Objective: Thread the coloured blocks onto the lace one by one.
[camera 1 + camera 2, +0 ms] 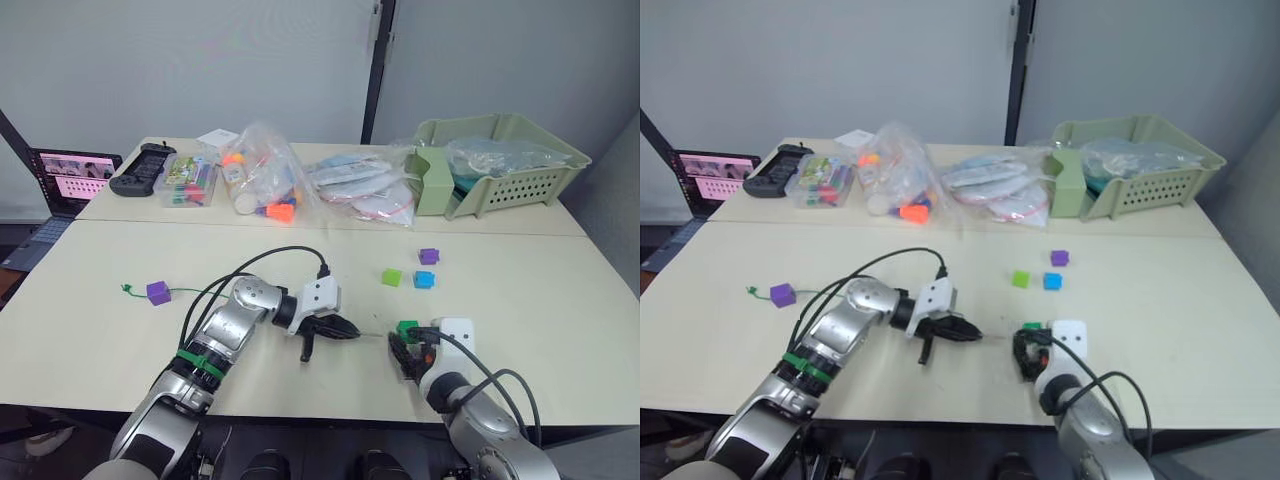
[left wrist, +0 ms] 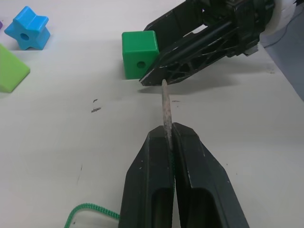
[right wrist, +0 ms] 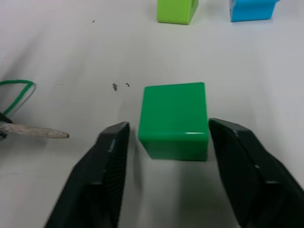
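The left gripper is clenched on the lace, whose grey tip points at the dark green block. The right gripper straddles that block with its fingers spread, seemingly not touching. Most of the cord lies hidden behind the arm, except near the purple block.

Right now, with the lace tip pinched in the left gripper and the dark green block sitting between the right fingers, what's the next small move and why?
Probably close the right gripper on the dark green block. Its fingers stand open on either side of the block, which rests loose on the table. The left gripper already pinches the lace tip, aimed just beside the block's hole, so the block needs steadying before threading.
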### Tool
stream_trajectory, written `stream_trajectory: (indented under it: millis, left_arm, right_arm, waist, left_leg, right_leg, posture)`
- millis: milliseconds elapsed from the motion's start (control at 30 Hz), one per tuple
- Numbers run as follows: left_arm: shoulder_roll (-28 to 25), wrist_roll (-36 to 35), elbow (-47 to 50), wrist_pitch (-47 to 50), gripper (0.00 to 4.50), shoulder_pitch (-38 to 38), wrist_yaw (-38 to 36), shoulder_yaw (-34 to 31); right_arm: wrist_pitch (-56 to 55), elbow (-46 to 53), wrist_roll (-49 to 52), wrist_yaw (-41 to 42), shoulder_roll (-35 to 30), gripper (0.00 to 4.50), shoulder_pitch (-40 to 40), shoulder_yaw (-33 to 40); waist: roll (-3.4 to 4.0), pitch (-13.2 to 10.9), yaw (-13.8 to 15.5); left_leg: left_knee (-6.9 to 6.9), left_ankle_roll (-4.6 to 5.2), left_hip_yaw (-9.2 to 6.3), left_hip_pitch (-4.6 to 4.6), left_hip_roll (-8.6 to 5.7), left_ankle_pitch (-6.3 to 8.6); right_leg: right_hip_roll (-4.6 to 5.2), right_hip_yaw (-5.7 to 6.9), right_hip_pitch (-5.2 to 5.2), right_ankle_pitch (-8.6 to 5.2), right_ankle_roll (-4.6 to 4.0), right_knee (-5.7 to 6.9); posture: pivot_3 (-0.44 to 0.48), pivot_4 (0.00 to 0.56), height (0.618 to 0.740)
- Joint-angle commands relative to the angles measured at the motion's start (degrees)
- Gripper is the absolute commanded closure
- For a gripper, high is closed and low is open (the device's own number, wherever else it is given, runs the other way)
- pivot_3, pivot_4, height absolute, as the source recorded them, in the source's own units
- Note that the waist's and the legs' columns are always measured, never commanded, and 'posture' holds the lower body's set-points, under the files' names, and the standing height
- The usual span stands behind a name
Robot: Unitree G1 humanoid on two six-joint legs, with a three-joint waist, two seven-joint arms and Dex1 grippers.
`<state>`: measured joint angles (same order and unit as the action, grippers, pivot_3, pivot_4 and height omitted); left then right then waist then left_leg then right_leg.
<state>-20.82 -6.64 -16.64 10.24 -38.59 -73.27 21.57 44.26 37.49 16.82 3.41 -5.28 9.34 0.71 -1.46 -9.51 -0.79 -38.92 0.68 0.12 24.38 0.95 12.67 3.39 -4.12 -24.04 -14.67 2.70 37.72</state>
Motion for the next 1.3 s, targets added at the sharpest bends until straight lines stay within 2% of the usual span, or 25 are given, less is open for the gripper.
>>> stream_trajectory:
  millis: [33, 67, 167, 267, 400, 467, 533, 600, 700, 767, 933, 1033, 1300]
  left_arm:
    - [-0.08, 0.08, 0.81, -0.47, 4.5, -0.68, -0.03, -0.29]
    - [-0.09, 0.08, 0.95, -0.45, 4.5, -0.49, 0.1, -0.24]
    - [-0.25, -0.05, 1.47, -0.16, 4.5, 0.01, 0.37, -0.34]
    - [-0.46, -0.11, 2.25, 0.33, 4.5, 0.58, 1.06, -0.68]
    - [-0.75, -0.39, 3.62, 0.97, 4.5, 1.47, 2.01, -1.0]
    - [-0.85, -0.5, 4.35, 1.37, 4.5, 1.81, 2.38, -0.96]
    - [-0.82, -0.47, 5.0, 1.74, 4.5, 2.09, 2.77, -0.82]
    - [-0.73, -0.47, 5.48, 2.03, 4.5, 2.26, 3.1, -0.69]
    - [-0.34, -0.48, 6.05, 2.53, 4.5, 2.24, 3.66, -0.56]
    - [-0.17, -0.46, 6.29, 2.78, 4.5, 2.17, 3.91, -0.6]
    - [-0.02, -0.37, 6.9, 3.14, 4.5, 2.25, 4.52, -0.62]
    - [0.09, -0.42, 7.3, 3.43, 4.5, 2.34, 5.01, -0.63]
    - [0.22, -0.57, 8.42, 4.36, 4.5, 2.67, 5.86, -0.53]
  right_arm:
    - [0.99, 4.23, 1.83, 1.06, -1.03, 0.34, 0.24, 1.22]
    - [2.21, 5.59, 2.79, 2.28, -2.43, 0.02, 0.55, 1.65]
    - [5.63, 8.84, 5.45, 5.5, -6.87, 0.02, 1.29, 3.53]
    - [9.91, 11.44, 9.47, 14.12, -18.95, 0.02, 0.77, 10.06]
    - [12.0, 9.66, 19.66, 27.37, -32.46, 0.02, -5.0, 17.49]
    - [10.61, 7.06, 20.08, 34.35, -40.7, 0.02, -8.07, 17.04]
    - [4.35, 3.77, 14.67, 42.39, -50.89, 0.02, -10.05, 12.06]
    - [-2.72, 0.66, 9.47, 48.67, -58.13, 0.02, -11.44, 6.9]
    - [-8.72, -8.29, 7.57, 56.11, -59.65, 0.02, -19.64, -0.52]
    - [-13.98, -15.05, 1.79, 60.2, -59.5, 0.02, -26.31, -7.09]
    - [-17.47, -25.73, -5.63, 66.36, -55.46, 0.02, -38.66, -17.27]
    - [-16.84, -27.7, -7.7, 67.69, -52.86, 0.02, -41.67, -19.98]
    - [-16.5, -29.27, -10.98, 68.99, -50.09, 0.02, -42.14, -21.79]
  waist:
    - [0.0, 0.0, 0.02]
    - [0.0, 0.0, 0.01]
    - [0.0, 0.0, -0.03]
    - [0.0, 0.0, 0.01]
    - [-0.02, -0.01, -0.13]
    - [-0.03, -0.02, -0.19]
    - [-0.01, -0.01, -0.15]
    - [0.0, -0.01, -0.11]
    - [-0.06, -0.04, -0.1]
    - [-0.06, -0.04, -0.03]
    - [-0.05, -0.04, 0.07]
    - [-0.05, -0.04, 0.11]
    - [-0.05, -0.04, 0.29]
  left_leg:
    - [0.0, 0.0, 0.0, 0.0, 0.0, 0.0]
    - [0.0, 0.0, 0.0, 0.01, 0.0, 0.0]
    - [0.0, 0.0, -0.01, 0.02, 0.0, 0.0]
    - [0.0, 0.0, 0.0, 0.02, -0.01, 0.0]
    - [-0.04, 0.01, 0.01, -0.01, -0.01, 0.0]
    - [0.03, 0.07, -0.03, -0.1, 0.02, -0.04]
    - [0.04, 0.07, -0.03, -0.11, 0.01, -0.04]
    - [0.04, 0.07, -0.04, -0.15, 0.01, -0.04]
    - [0.05, 0.07, -0.04, -0.23, 0.04, -0.04]
    - [0.04, 0.07, -0.03, -0.21, 0.0, -0.04]
    - [0.03, 0.07, -0.04, -0.2, -0.02, -0.04]
    - [0.03, 0.07, -0.06, -0.18, -0.01, -0.04]
    - [0.02, 0.07, -0.08, -0.17, -0.04, -0.04]
  right_leg:
    - [0.0, 0.0, 0.0, 0.0, 0.0, 0.0]
    - [0.0, 0.0, 0.0, 0.0, 0.0, -0.01]
    - [0.0, 0.0, 0.0, 0.0, 0.0, -0.01]
    - [0.0, 0.01, 0.02, 0.0, 0.01, -0.05]
    - [0.02, 0.01, 0.19, -0.04, 0.07, -0.25]
    - [-0.05, 0.04, 0.27, -0.04, 0.07, -0.25]
    - [-0.05, 0.04, 0.3, -0.04, 0.07, -0.28]
    - [-0.04, 0.1, 0.43, -0.05, 0.08, -0.45]
    - [-0.02, 0.17, 0.65, -0.04, 0.1, -0.69]
    - [0.02, 0.14, 0.66, -0.03, 0.13, -0.71]
    - [0.04, 0.15, 0.65, -0.02, 0.14, -0.69]
    - [0.05, 0.15, 0.61, -0.01, 0.13, -0.65]
    - [0.09, 0.15, 0.6, 0.0, 0.13, -0.62]
  posture:
    - [0.0, 0.15, 0.737]
    - [0.0, 0.15, 0.737]
    - [0.0, 0.15, 0.737]
    - [0.0, 0.15, 0.737]
    - [0.0, 0.15, 0.737]
    - [0.0, 0.15, 0.737]
    - [0.0, 0.15, 0.737]
    - [0.0, 0.15, 0.737]
    - [0.0, 0.15, 0.737]
    - [0.0, 0.15, 0.737]
    - [0.0, 0.15, 0.737]
    - [0.0, 0.15, 0.737]
    - [0.0, 0.15, 0.737]
